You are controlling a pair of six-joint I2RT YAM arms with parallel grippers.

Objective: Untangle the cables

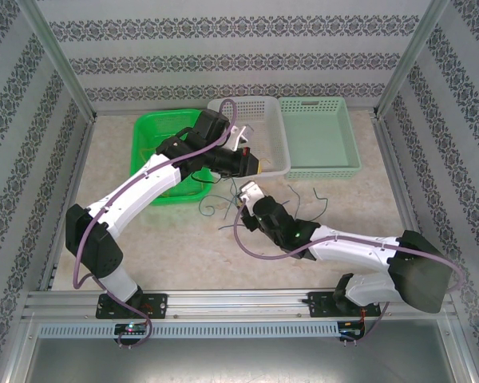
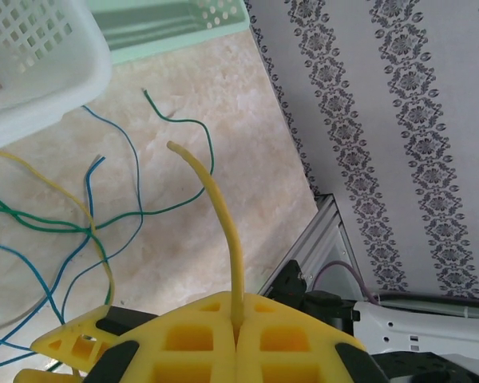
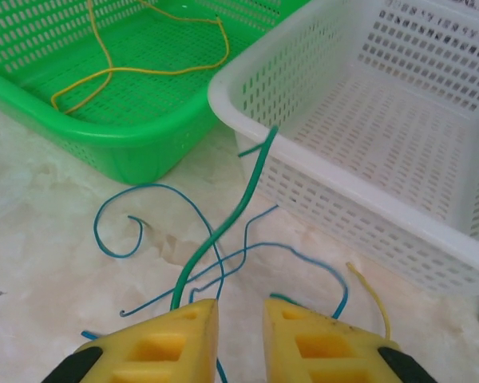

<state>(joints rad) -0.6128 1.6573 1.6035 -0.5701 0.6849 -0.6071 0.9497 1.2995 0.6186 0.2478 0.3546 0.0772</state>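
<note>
Cables (image 2: pixel 88 223) sprawled loose — we saw left gripper (image 2: pixel 238 327) clamped on the yellow cable (image 2: pixel 226 223), right gripper (image 3: pixel 241 327) narrowly parted, gripping nothing.

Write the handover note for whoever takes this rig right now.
Left gripper: shut on the held yellow cable, which stands up from the jaws.
Right gripper: open, with a narrow gap. A green cable rises beside its left finger, not visibly pinched.
Done: a second yellow cable lies in the green basket.
Left: blue cables and a loose yellow cable cross on the table by the white basket. Separate them.
</note>
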